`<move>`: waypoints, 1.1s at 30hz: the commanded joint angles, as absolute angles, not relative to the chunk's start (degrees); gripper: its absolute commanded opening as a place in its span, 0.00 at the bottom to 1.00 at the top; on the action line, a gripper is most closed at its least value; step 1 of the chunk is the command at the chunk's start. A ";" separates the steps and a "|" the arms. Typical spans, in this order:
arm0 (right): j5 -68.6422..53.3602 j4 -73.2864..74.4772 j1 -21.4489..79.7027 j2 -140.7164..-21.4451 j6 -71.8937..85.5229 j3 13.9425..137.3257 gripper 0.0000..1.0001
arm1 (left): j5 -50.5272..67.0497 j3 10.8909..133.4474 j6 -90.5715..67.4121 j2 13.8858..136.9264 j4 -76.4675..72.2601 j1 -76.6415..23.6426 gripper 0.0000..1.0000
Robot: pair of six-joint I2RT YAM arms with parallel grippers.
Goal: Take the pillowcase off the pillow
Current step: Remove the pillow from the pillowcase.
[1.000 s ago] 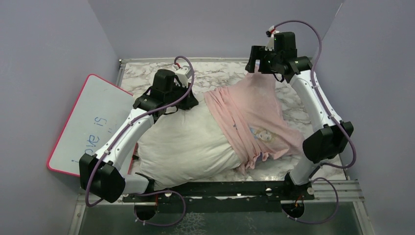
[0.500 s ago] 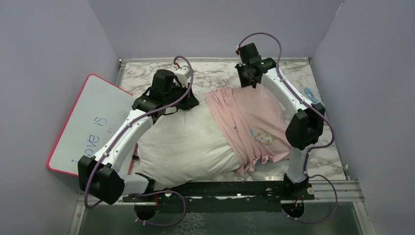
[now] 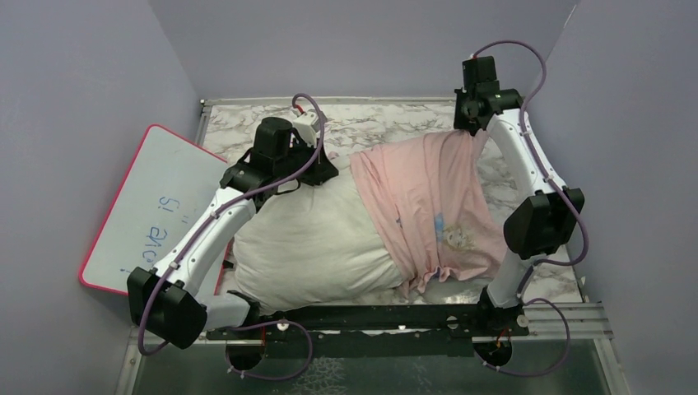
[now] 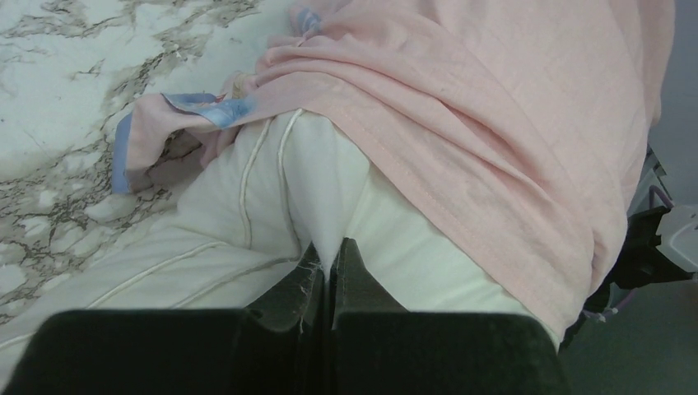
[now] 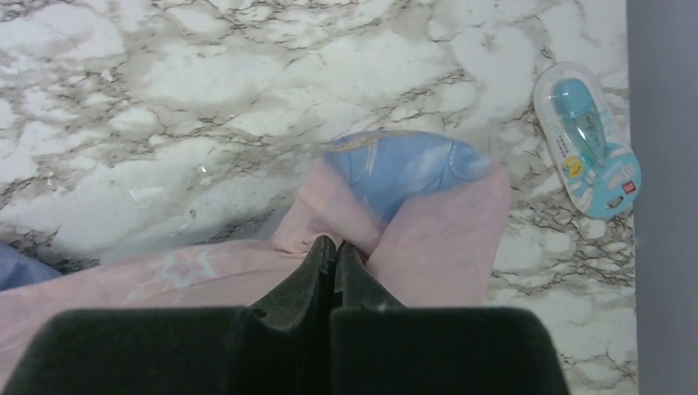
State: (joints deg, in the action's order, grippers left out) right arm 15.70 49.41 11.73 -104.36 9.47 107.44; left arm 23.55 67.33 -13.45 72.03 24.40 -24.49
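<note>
Pink pillowcase (image 3: 428, 206) covers only the right end of the white pillow (image 3: 304, 239) at frame centre. Shut tight, the left gripper (image 4: 329, 253) pinches pillow fabric; the right gripper (image 5: 333, 251) clamps the case's corner, upper right. Peeling looks midway; next, I judge, release the right grip and reach back left for a new one while the left anchors.

I count one pillow (image 3: 313, 239), one pillowcase (image 3: 428, 197), one pink-edged whiteboard (image 3: 148, 206), one small blue packaged item (image 5: 588, 140), and two arms: left arm (image 3: 206, 239), right arm (image 3: 527, 164).
</note>
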 commanded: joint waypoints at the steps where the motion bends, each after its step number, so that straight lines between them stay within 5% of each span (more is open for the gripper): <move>1: 23.54 46.76 8.50 -102.18 8.79 109.37 0.01 | 22.30 67.27 -12.15 68.51 27.82 -23.47 0.00; 6: 14.92 48.65 8.48 -101.59 8.70 111.05 0.11 | 22.26 67.32 -12.40 68.55 27.70 -23.47 0.00; 10: 2.50 47.84 8.50 -99.06 8.94 111.30 0.55 | 22.77 67.82 -12.50 69.07 27.70 -23.49 0.00; 12: -4.05 47.37 8.57 -98.04 9.42 111.44 0.64 | 23.00 68.10 -12.58 69.38 27.61 -23.47 0.00; 17: -16.81 45.68 10.29 -97.11 9.18 110.31 0.81 | 23.50 68.38 -12.97 69.78 27.18 -23.47 0.00; 22: -15.84 48.54 18.21 -100.88 5.52 109.91 0.87 | 23.71 68.38 -13.15 69.97 27.00 -23.47 0.00; 28: -0.57 53.20 26.48 -105.62 2.66 106.81 0.82 | 23.48 68.13 -13.52 69.46 27.01 -23.47 0.00; 33: 11.16 48.21 26.58 -102.24 3.63 102.25 0.22 | 22.93 67.85 -13.56 69.42 27.03 -23.47 0.00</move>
